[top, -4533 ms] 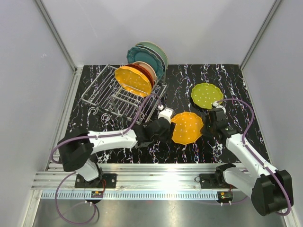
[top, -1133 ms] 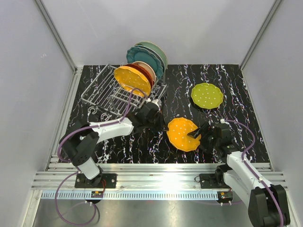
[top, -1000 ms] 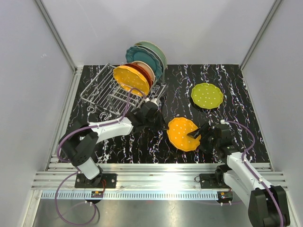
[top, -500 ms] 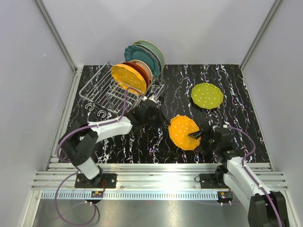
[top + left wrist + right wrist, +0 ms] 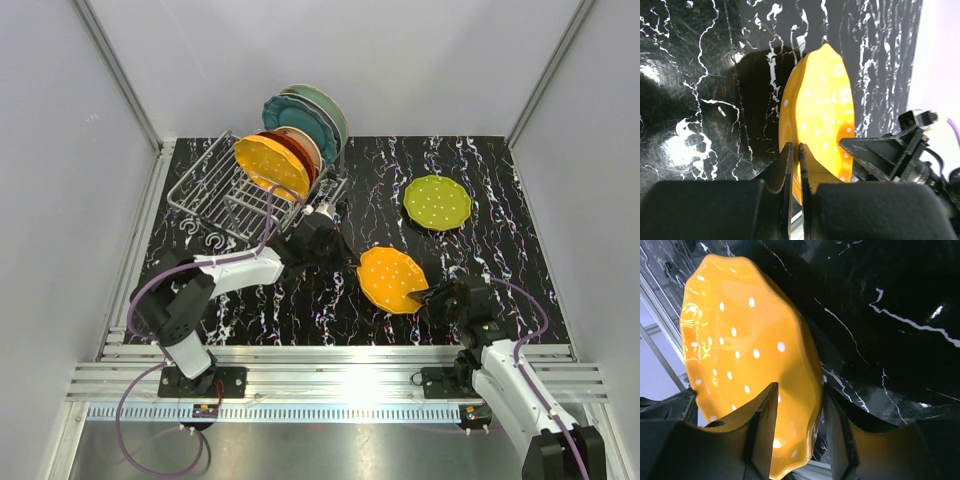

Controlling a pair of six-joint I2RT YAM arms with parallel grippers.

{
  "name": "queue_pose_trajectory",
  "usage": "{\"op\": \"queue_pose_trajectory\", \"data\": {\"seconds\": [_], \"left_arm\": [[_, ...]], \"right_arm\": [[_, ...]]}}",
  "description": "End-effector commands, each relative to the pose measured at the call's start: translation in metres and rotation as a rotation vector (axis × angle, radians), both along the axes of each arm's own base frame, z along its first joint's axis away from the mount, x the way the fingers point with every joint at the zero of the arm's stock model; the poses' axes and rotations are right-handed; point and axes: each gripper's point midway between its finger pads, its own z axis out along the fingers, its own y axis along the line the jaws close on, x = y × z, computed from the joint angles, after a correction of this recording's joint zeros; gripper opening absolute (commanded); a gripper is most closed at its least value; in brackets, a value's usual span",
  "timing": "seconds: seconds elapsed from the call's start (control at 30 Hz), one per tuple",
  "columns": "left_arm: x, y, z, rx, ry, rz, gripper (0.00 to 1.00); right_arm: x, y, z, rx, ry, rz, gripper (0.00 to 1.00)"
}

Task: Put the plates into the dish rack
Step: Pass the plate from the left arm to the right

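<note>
Closest to the near edge, right of the middle, the right gripper [image 5: 432, 296] straddles the rim of a dotted orange plate [image 5: 392, 280]. In the right wrist view one finger lies on the plate's spotted face and the other behind its back, with the wavy rim loosely between them. The plate is tilted rather than flat on the black marbled table [image 5: 500, 170]. Whether its lower rim touches the surface cannot be told.

The left gripper [image 5: 350, 263] meets the same plate at the opposite, left rim. In the left wrist view its fingers [image 5: 786, 167] stand almost together, with only a thin slit between them. The plate's near rim runs into that slit, so the gripper appears to pinch it. The plate is thus held only by the left gripper, midway between the arms.

Farther back, toward the right edge, a dotted lime green plate [image 5: 437, 202] lies flat and well apart from both grippers.

At the far left corner sits the dish rack [image 5: 215, 190]. Plates stand on edge in its right part. A dotted orange-yellow plate [image 5: 270, 165] is frontmost, with a red-orange plate [image 5: 296, 152] and a cream-centred plate [image 5: 311, 146] close behind it. A dark teal plate [image 5: 290, 115] and a mint green plate [image 5: 328, 108] stand higher at the back.
</note>
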Motion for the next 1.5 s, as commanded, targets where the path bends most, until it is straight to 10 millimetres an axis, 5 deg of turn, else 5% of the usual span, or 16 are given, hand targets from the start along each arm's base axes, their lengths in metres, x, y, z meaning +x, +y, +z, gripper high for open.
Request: {"op": "queue_pose_trajectory", "data": {"seconds": [0.0,0.57,1.1,1.47], "left_arm": [[-0.014,-0.029,0.016,-0.092,-0.004,-0.087,0.0],[-0.042,-0.037,-0.011,-0.053,0.028,-0.197,0.0],[-0.041,-0.063,0.012,-0.141,-0.016,-0.265,0.0],[-0.027,-0.045,0.014,-0.019,-0.097,-0.234,0.06]], "right_arm": [[0.033,0.012,0.066,0.102,-0.209,-0.012,0.47],[0.069,0.001,0.139,0.125,-0.471,-0.105,0.5],[0.076,0.039,0.098,0.125,-0.373,0.148,0.49],[0.057,0.031,0.088,-0.098,-0.311,0.315,0.39]]}}
